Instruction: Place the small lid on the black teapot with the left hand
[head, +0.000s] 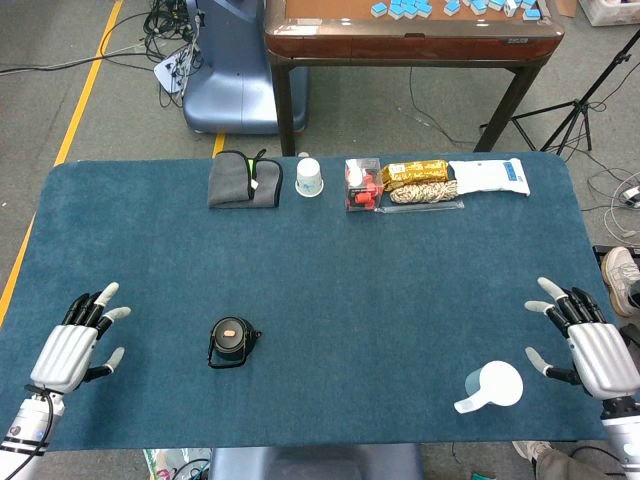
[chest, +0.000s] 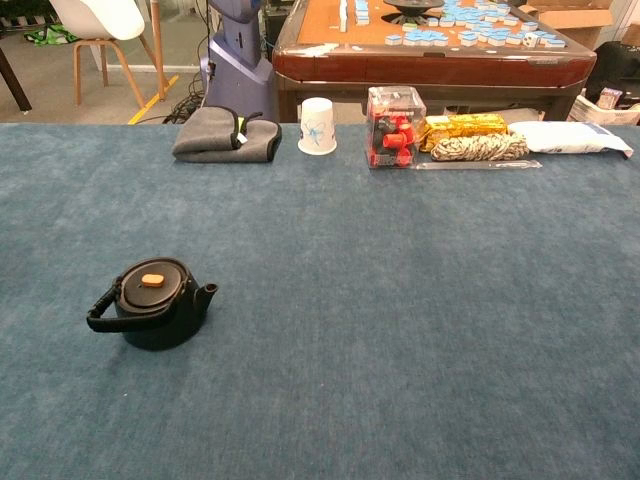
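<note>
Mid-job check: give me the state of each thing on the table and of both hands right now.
black teapot: upright, lid on
small lid: seated on the teapot
left hand: open, holds nothing
right hand: open, holds nothing
paper cup: upside down
white pitcher: upright, untouched
grey cloth: folded

Two hands are seen over the blue desk (head: 320, 250). The left hand (head: 68, 345) and the right hand (head: 592, 345) are both covered by ribbed silver-grey back plates. Black fingers (head: 88, 305) are tipped with pale grey pads. White wrists are ringed with dark bands.
</note>
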